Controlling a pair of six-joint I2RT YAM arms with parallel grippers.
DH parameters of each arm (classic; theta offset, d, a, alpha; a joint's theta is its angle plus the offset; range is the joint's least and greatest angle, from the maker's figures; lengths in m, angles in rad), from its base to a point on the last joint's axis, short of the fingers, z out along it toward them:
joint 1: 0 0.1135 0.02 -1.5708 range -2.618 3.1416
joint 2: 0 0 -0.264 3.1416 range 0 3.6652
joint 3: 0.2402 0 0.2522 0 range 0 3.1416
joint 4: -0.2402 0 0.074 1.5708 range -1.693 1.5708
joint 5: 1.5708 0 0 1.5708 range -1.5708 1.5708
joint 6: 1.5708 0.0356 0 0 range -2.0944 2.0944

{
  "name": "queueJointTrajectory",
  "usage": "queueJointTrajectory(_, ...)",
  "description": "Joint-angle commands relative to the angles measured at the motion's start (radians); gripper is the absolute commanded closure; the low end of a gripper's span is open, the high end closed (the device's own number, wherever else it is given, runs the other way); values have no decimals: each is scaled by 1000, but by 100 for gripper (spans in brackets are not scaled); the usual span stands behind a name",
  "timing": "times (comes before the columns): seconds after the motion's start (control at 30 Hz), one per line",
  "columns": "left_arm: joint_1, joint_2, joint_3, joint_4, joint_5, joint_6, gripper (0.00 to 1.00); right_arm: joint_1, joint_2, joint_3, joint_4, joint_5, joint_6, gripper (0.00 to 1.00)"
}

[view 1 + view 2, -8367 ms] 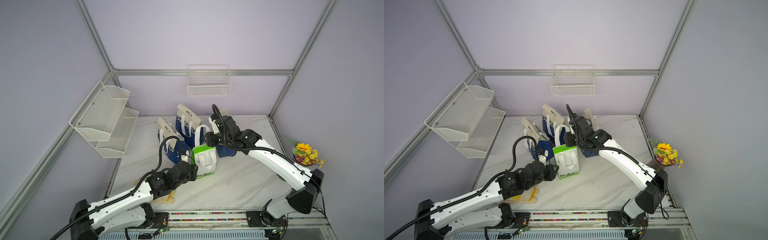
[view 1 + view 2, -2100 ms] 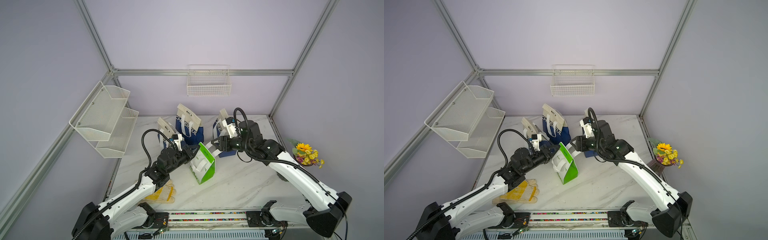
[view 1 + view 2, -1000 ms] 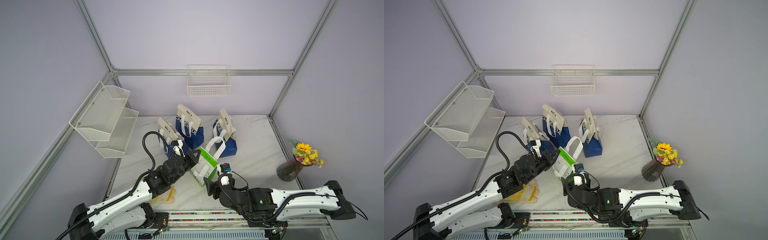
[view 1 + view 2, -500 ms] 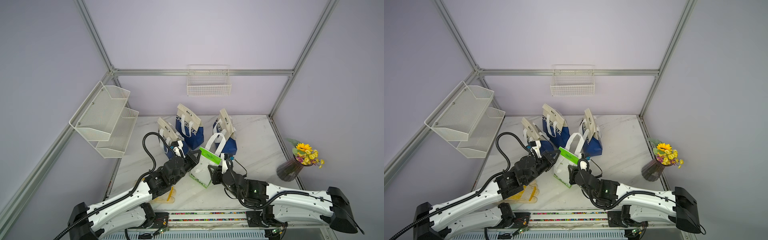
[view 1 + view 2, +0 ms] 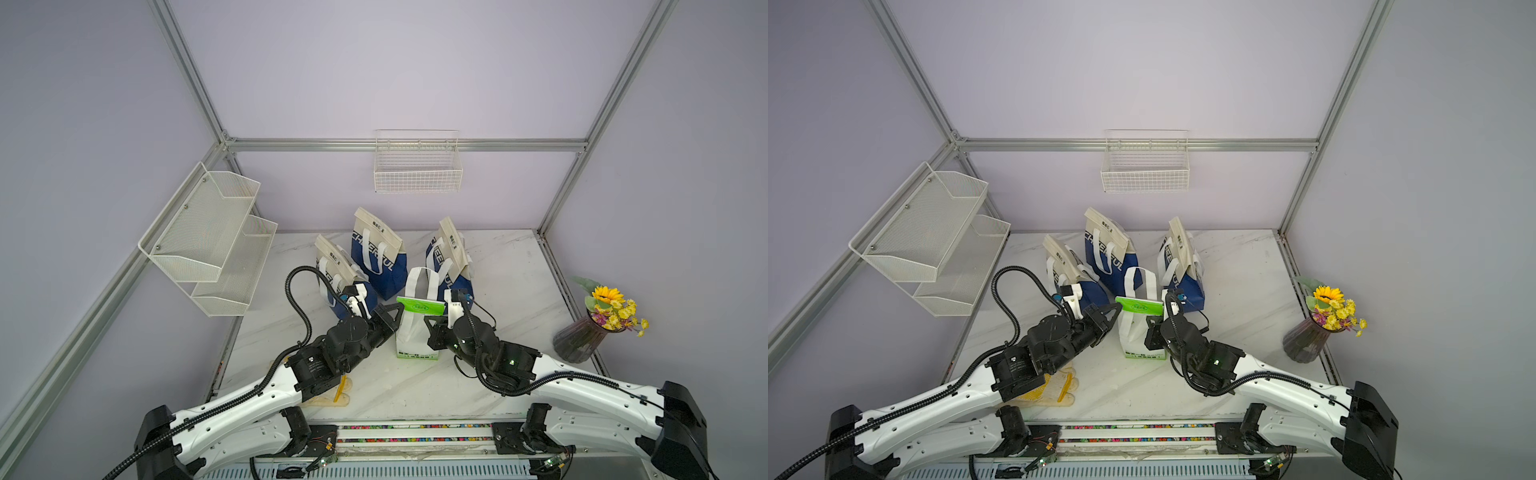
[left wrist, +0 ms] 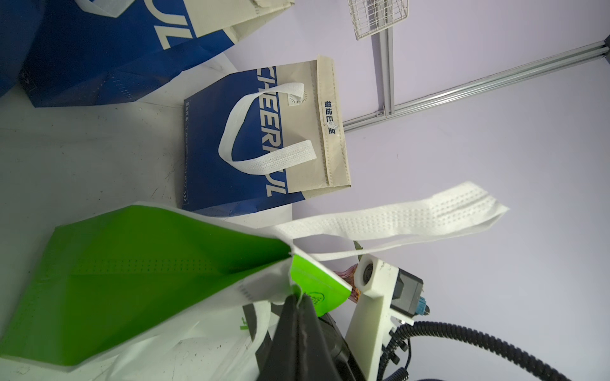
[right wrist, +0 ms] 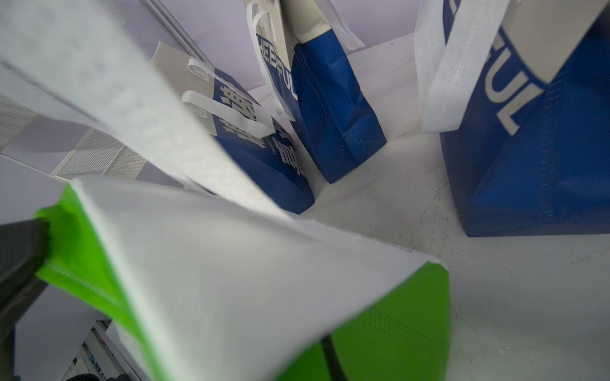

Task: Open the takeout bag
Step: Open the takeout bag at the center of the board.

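Note:
The takeout bag point(image 5: 417, 337) point(image 5: 1136, 337) is white with green sides and a green top flap, and stands upright mid-table. One white handle loop rises above it. My left gripper point(image 5: 398, 308) point(image 5: 1118, 308) is at the bag's top left corner. In the left wrist view the left gripper point(image 6: 299, 297) is shut on the bag's point(image 6: 148, 264) rim fabric. My right gripper point(image 5: 429, 322) point(image 5: 1148, 323) is pressed to the bag's right side near the top, shut on its edge. In the right wrist view the bag point(image 7: 231, 280) covers most of the jaws.
Three blue-and-beige bags point(image 5: 376, 253) point(image 5: 451, 259) point(image 5: 336, 270) stand just behind the takeout bag. A vase of flowers point(image 5: 582, 338) is at the right edge. A yellow-and-white glove point(image 5: 1059, 384) lies under my left arm. A wire shelf point(image 5: 208, 237) is on the left wall and a basket point(image 5: 417, 168) on the back wall.
My right arm swung in from the front to the bag's right side and its jaws closed there. The bag now stands straighter. My left gripper kept its hold.

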Motion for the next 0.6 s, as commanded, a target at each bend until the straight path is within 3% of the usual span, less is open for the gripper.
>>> queueJointTrajectory(0.0, -25, -46, 53, 66, -35, -30, 100, -14, 1, 53, -103, -3, -48, 100)
queueJointTrajectory(0.03, -24, -49, 49, 58, -43, -40, 100, -14, -7, 65, -135, -3, -54, 100)
queueJointTrajectory(0.17, -24, -79, 41, -9, -103, -80, 100, 9, -98, 148, -319, 30, -137, 57)
queueJointTrajectory(0.23, -24, -89, 43, -35, -123, -89, 100, 65, -172, 172, -401, 88, -177, 48)
queueJointTrajectory(0.33, -24, -94, 51, -49, -135, -93, 100, 151, -205, 263, -510, 180, -223, 45)
queueJointTrajectory(0.47, -24, -80, 69, -43, -123, -88, 100, 277, -66, 428, -575, 322, -314, 45)
queueJointTrajectory(0.57, -24, -79, 71, -39, -116, -89, 100, 352, 27, 478, -470, 462, -401, 45)
